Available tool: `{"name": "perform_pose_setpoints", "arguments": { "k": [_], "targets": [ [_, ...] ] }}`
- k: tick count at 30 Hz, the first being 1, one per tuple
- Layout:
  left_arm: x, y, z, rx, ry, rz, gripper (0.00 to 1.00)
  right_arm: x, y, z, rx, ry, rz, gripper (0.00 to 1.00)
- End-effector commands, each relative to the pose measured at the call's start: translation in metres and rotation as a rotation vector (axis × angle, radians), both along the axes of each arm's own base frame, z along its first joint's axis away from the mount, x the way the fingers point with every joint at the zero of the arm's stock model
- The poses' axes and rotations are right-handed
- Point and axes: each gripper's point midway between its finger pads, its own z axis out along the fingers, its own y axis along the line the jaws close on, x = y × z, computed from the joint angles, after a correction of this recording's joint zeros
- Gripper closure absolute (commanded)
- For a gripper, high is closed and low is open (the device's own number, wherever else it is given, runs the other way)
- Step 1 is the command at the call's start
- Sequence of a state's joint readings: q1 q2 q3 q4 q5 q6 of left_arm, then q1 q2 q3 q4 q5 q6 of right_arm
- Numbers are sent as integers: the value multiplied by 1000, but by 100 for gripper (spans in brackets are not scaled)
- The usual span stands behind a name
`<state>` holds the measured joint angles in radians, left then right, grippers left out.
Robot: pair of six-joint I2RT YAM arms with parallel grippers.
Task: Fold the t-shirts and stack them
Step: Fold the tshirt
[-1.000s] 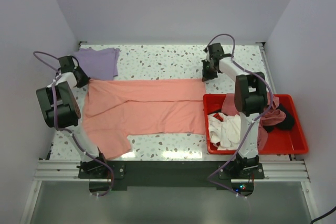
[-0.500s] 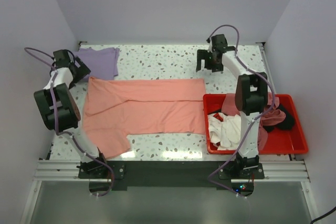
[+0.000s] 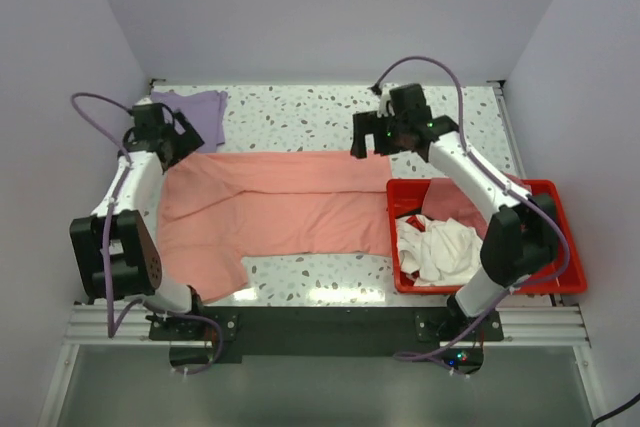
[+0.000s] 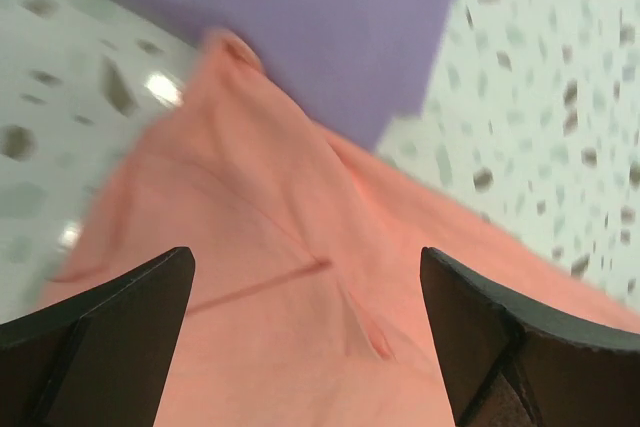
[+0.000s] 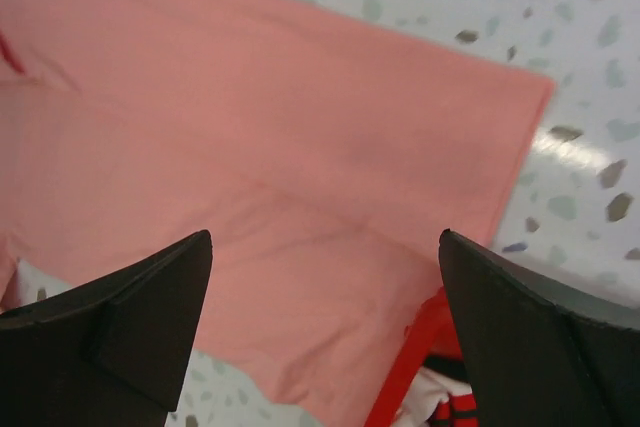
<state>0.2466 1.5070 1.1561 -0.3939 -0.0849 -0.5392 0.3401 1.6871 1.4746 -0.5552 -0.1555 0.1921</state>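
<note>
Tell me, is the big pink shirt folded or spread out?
Mostly spread out. The pink shirt lies flat and wide across the table, with a line along it hinting at one long fold.

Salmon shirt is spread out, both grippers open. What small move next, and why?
Probably bring the open, empty left gripper to the sleeve jutting at the near-left corner of the salmon t-shirt and fold it in; the rest already lies as a tidy band.

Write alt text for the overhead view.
A salmon tee lies spread across a speckled table, the open left hand and open right hand above its far corners. A purple tee lies far left; a red bin of more clothes sits at the right.
</note>
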Motion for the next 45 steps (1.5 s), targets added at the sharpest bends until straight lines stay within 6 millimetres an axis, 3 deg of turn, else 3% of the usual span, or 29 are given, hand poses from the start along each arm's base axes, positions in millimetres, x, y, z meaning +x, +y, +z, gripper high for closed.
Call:
{"name": "perform_pose_setpoints", "arguments": {
  "k": [1, 2, 3, 6, 11, 20, 31, 45],
  "targets": [
    [2, -77, -30, -75, 11, -245, 0, -43, 20, -19, -15, 15, 40, 1],
    [-6, -83, -48, -92, 47, -258, 0, -48, 23, -17, 6, 0, 41, 1],
    [-7, -90, -54, -106, 51, -286, 0, -64, 25, -23, 28, 20, 66, 1],
    [-13, -97, -71, -111, 68, -303, 0, -79, 23, -23, 47, 7, 87, 1],
    [-18, -106, -90, -132, 83, -326, 0, -88, 18, -19, 45, -17, 98, 1],
    [-10, -96, -95, -72, 94, -310, 0, -94, 12, -19, 16, -26, 110, 1],
    [-9, -106, -110, -92, 122, -353, 0, -99, 7, -19, 6, -22, 105, 1],
    [-53, -123, -110, -144, 135, -372, 0, -101, 5, -18, 4, -23, 101, 1]
  ]
}}
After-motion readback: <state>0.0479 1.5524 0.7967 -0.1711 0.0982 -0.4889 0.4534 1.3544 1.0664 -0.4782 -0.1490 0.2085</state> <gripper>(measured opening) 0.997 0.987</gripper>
